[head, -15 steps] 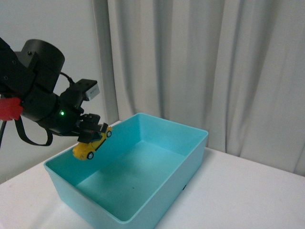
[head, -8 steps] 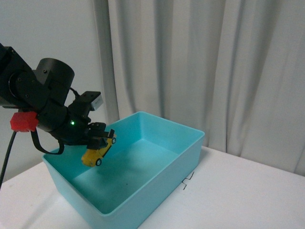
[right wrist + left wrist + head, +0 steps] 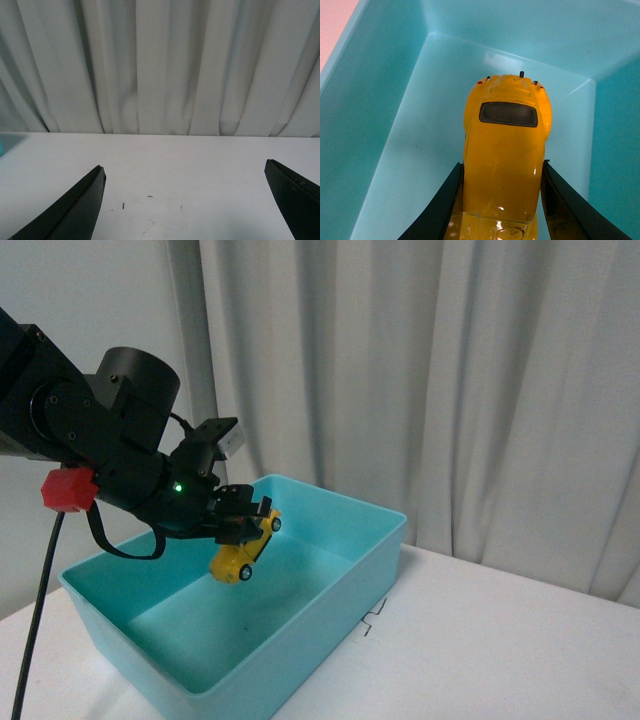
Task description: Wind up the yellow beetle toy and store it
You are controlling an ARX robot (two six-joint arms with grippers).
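The yellow beetle toy (image 3: 243, 550) hangs nose-down over the inside of the teal bin (image 3: 330, 580), held clear of the bin's floor. My left gripper (image 3: 238, 522) is shut on it, black fingers pressed to both its sides. In the left wrist view the yellow beetle toy (image 3: 506, 150) fills the middle between the fingers (image 3: 445, 200), its dark rear window facing up, with the teal bin (image 3: 395, 140) floor beneath. My right gripper (image 3: 185, 200) is open over the bare white table (image 3: 175, 165), holding nothing, and does not show in the front view.
The bin stands on a white table (image 3: 500, 640) at the left. Pale curtains (image 3: 450, 390) hang close behind the table. A small dark mark (image 3: 372, 620) lies on the tabletop just right of the bin.
My left arm has carried the toy to the right and further over the bin's inside. The view has shifted, so the bin now sits further left in the picture.
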